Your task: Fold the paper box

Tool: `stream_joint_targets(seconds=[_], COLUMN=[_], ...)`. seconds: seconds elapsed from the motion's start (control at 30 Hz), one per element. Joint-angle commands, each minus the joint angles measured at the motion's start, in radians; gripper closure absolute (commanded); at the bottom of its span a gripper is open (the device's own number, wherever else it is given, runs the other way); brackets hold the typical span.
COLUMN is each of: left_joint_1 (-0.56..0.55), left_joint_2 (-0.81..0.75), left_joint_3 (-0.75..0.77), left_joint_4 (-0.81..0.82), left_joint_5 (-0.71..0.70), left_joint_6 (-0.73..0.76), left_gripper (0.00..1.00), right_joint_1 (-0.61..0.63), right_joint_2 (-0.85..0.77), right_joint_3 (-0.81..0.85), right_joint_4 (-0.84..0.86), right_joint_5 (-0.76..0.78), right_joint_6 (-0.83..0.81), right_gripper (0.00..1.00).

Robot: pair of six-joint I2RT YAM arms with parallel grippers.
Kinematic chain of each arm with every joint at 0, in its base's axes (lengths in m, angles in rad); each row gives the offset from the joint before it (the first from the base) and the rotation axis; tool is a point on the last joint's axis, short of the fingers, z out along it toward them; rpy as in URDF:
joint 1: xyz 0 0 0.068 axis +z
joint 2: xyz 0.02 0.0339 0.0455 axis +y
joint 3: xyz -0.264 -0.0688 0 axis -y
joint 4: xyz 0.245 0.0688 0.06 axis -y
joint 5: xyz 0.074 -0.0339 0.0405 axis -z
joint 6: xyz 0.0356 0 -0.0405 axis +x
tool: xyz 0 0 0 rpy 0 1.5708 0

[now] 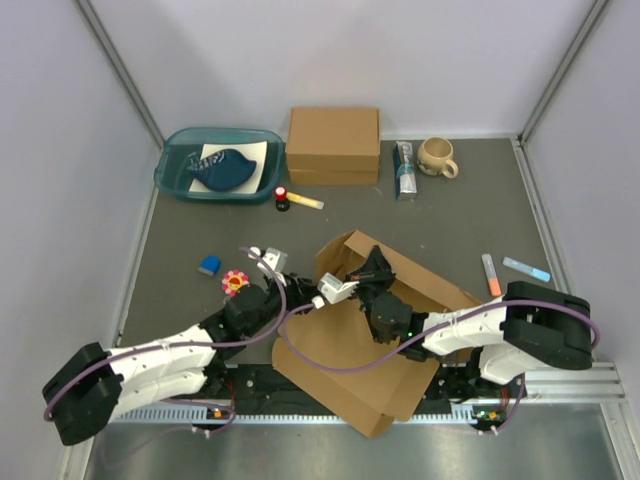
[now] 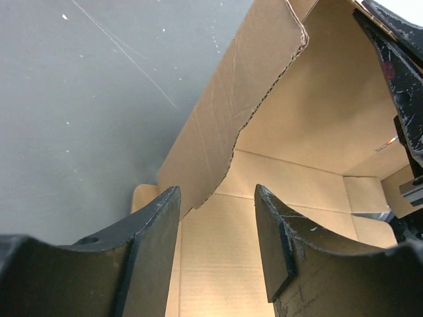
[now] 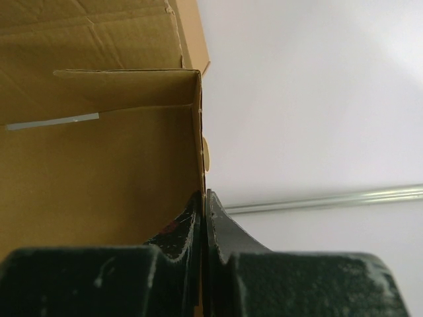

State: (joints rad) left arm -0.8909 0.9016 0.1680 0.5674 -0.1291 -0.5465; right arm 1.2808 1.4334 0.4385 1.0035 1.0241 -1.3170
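The paper box [image 1: 350, 372] lies half-formed between the arms, a plain brown die-cut sheet with its far wall raised and its near panel flat. My left gripper [image 1: 325, 295] stands open at the box's left side. In the left wrist view its fingers [image 2: 155, 231] straddle the flat floor, and the tip of a raised side flap [image 2: 231, 112] lies just ahead of the left gripper [image 2: 217, 198]. My right gripper [image 1: 372, 268] is shut on the upright wall's top edge. In the right wrist view the thin cardboard wall [image 3: 99, 165] runs straight into the closed right gripper [image 3: 205, 198].
At the back stand a teal tray [image 1: 170, 175] holding a blue item, a thicker brown cardboard box [image 1: 333, 145], a wrapped tube [image 1: 404, 170] and a mug [image 1: 437, 156]. A red-capped bottle [image 1: 282, 197], a blue block [image 1: 209, 265] and a pink flower [image 1: 235, 283] lie left; markers [image 1: 491, 274] lie right.
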Motion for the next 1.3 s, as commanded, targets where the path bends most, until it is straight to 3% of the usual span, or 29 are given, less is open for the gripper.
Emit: stream_joint_targets(seconds=[0.0,0.27,0.43,0.57,0.7,0.87,1.27], left_joint_1=[-0.003,-0.002,0.000,0.035,0.122,0.135,0.135], left_joint_2=[-0.096,-0.398,-0.494,-0.361,-0.112,0.098,0.210], left_joint_3=[0.015,0.019,-0.031,-0.058,0.013,0.077,0.068], left_joint_4=[-0.084,-0.239,-0.218,-0.097,0.020,0.143,0.356], left_joint_5=[-0.043,-0.102,-0.260,-0.328,-0.259,-0.178,0.112], left_joint_6=[0.060,0.102,0.036,0.014,-0.006,0.010,0.079], left_gripper=[0.46,0.41,0.41,0.41,0.44,0.46,0.38], right_joint_1=[0.020,0.022,0.022,0.029,0.031,0.031,0.034], right_joint_2=[-0.016,-0.022,-0.021,-0.021,-0.018,-0.018,-0.018], right_joint_3=[0.002,0.002,0.000,0.002,0.002,-0.001,0.000], right_joint_4=[0.038,0.027,0.024,0.023,0.015,0.001,-0.013], right_joint_5=[-0.019,-0.021,-0.022,-0.022,-0.025,-0.027,-0.025], right_joint_6=[0.035,0.039,0.045,0.050,0.058,0.078,0.093], right_gripper=[1.00,1.00,1.00,1.00,1.00,1.00,1.00])
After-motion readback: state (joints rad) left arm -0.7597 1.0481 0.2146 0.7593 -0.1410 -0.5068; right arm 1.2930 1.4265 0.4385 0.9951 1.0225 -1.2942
